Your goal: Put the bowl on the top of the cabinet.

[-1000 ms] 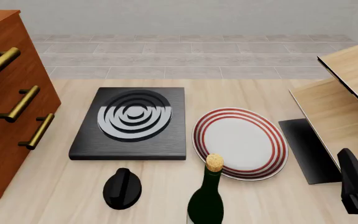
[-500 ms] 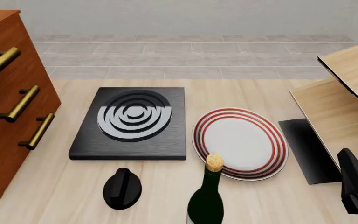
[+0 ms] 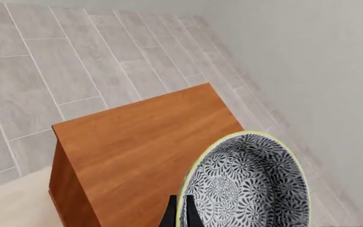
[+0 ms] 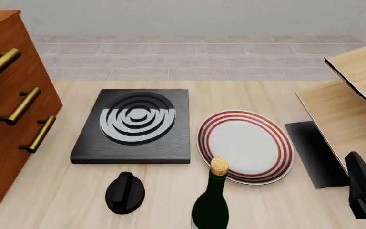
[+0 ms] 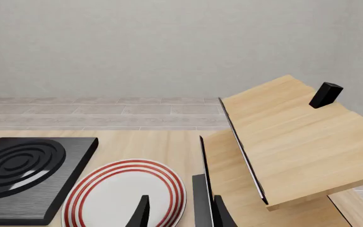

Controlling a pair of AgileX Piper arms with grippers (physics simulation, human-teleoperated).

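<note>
Left wrist view: bowl (image 3: pixel 247 187), speckled black-and-white, pale rim, pinched at its rim by the left fingers (image 3: pixel 180 213) above the cabinet (image 3: pixel 143 142) top (contact with the wood cannot be told). Front view, clock positions: cabinet at 9, brass handles (image 4: pixel 19 106) facing the table (image 4: pixel 247 93); black burner plate (image 4: pixel 135 125) near centre; red-ringed plate (image 4: pixel 245 145) at 4; corked bottle (image 4: pixel 212 200) at 6; black knob (image 4: pixel 125 192) at 7. Right fingers (image 5: pixel 180 213) parted, holding nothing, over the plate's edge.

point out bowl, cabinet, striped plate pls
bowl (image 3: pixel 247 189): left wrist view, patterned inside.
cabinet (image 3: pixel 143 142): left wrist view, bare top panel.
striped plate (image 4: pixel 245 143): front view, white centre.
</note>
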